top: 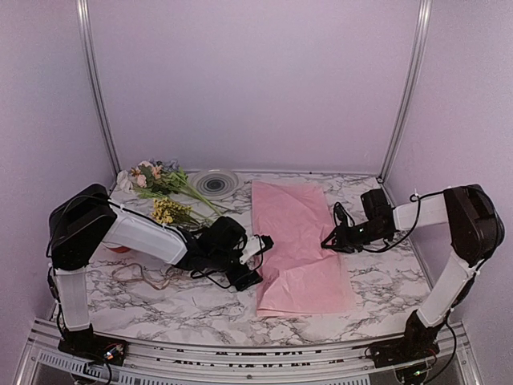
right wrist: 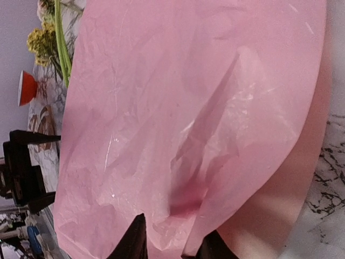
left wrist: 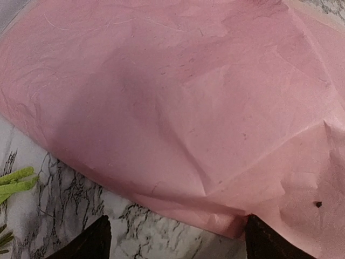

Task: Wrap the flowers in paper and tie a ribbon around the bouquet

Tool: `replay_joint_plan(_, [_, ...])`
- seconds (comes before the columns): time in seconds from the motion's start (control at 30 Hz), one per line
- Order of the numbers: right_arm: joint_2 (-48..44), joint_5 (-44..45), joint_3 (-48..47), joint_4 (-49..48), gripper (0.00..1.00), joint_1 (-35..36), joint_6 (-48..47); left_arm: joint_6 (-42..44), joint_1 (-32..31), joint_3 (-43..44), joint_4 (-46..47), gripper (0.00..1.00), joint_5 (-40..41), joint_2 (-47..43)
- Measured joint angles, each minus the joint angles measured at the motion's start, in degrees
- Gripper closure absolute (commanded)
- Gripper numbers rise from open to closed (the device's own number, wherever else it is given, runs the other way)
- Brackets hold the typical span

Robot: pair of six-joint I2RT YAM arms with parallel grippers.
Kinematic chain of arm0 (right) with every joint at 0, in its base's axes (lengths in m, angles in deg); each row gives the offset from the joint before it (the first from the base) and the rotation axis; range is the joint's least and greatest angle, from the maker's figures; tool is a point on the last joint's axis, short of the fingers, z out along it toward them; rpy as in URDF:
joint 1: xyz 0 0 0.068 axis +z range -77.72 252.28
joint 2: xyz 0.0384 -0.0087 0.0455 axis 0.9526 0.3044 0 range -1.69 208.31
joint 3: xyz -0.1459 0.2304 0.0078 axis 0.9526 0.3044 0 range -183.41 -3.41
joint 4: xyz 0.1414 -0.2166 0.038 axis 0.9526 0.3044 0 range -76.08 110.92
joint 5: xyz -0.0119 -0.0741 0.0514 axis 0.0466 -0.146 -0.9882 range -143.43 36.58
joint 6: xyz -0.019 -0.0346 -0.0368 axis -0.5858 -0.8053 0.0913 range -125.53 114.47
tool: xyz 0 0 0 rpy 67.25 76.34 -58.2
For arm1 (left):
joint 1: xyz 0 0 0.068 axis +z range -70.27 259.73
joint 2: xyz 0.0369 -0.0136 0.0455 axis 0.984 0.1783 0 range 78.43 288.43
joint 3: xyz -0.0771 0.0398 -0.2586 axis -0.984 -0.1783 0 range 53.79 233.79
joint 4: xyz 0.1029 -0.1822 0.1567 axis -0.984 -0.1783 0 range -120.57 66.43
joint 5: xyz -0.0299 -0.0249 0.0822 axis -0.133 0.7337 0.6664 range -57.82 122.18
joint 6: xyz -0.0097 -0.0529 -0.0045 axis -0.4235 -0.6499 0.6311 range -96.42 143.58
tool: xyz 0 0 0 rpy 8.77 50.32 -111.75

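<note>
The pink paper [top: 298, 241] lies flat along the middle of the table and fills both wrist views [left wrist: 188, 108] [right wrist: 178, 97]. My right gripper [top: 329, 241] [right wrist: 173, 240] is at the paper's right edge, closed on a raised, puckered fold of the sheet. My left gripper [top: 258, 258] [left wrist: 178, 243] stands open just off the paper's left edge, with bare marble between its fingers. The flowers [top: 156, 180] lie at the back left, their yellow sprig [top: 166, 211] and green stems [left wrist: 16, 181] [right wrist: 62, 43] pointing toward the paper. The tan ribbon [top: 144, 277] curls on the table by the left arm.
A round grey ringed disc [top: 214, 183] sits at the back, right of the flowers. A small orange-red bowl [right wrist: 26, 88] [top: 117, 249] stands behind the left arm. Metal posts and lilac walls close in the back and sides.
</note>
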Motion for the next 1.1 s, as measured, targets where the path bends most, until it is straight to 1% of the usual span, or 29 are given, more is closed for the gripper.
replay_joint_plan(0.1, [0.00, -1.90, 0.13, -1.03, 0.99, 0.00, 0.66, 0.04, 0.09, -0.48, 0.48, 0.15, 0.15, -0.24])
replay_joint_plan(0.13, [0.02, -2.38, 0.13, -1.46, 1.00, 0.00, 1.07, 0.13, 0.20, -0.87, 0.81, 0.16, 0.20, -0.46])
replay_joint_plan(0.23, [0.20, -2.89, 0.13, -2.40, 1.00, 0.00, 1.64, 0.85, 0.52, -3.17, 2.29, 0.18, 0.17, -1.92])
replay_joint_plan(0.37, [0.42, -2.91, 0.13, -2.89, 1.00, 0.00, 2.29, 2.82, 0.22, -6.27, 4.11, 0.18, 0.94, -4.87])
replay_joint_plan(0.47, [0.09, -2.91, 0.15, -3.13, 1.00, 0.00, 3.21, 4.09, -0.20, -8.72, 6.16, 0.18, 2.25, -9.31])
replay_joint_plan(0.57, [-2.40, -2.91, 1.07, -4.09, 1.00, 0.00, 5.18, 5.97, -0.85, -10.47, 8.20, 0.17, 2.69, -14.97])
replay_joint_plan(0.63, [-5.42, -2.99, 2.03, -5.33, 1.00, 0.07, 7.28, 8.61, -2.21, -11.28, 9.68, 0.17, 3.30, -18.58])
replay_joint_plan(0.73, [-9.53, -2.93, 2.54, -7.10, 1.00, 0.96, 10.23, 13.22, -7.08, -12.17, 11.63, 0.14, 3.87, -21.51])
replay_joint_plan(0.8, [-11.47, -2.80, 2.54, -8.04, 1.00, 1.95, 11.87, 15.47, -10.03, -12.81, 12.55, 0.10, 4.17, -21.68])
replay_joint_plan(0.87, [-13.51, -2.16, 2.54, -8.48, 1.00, 3.32, 13.46, 17.59, -12.92, -13.77, 13.03, 0.02, 5.11, -21.33])
replay_joint_plan(1.0, [-17.20, -0.42, 2.49, -9.11, 1.00, 5.84, 16.70, 21.11, -15.54, -15.06, 16.41, 0.01, 10.40, -18.84])
replay_joint_plan(1.1, [-19.71, 0.83, 2.45, -9.90, 1.00, 7.02, 19.26, 23.76, -16.65, -17.25, 22.43, 0.01, 15.58, -16.68])
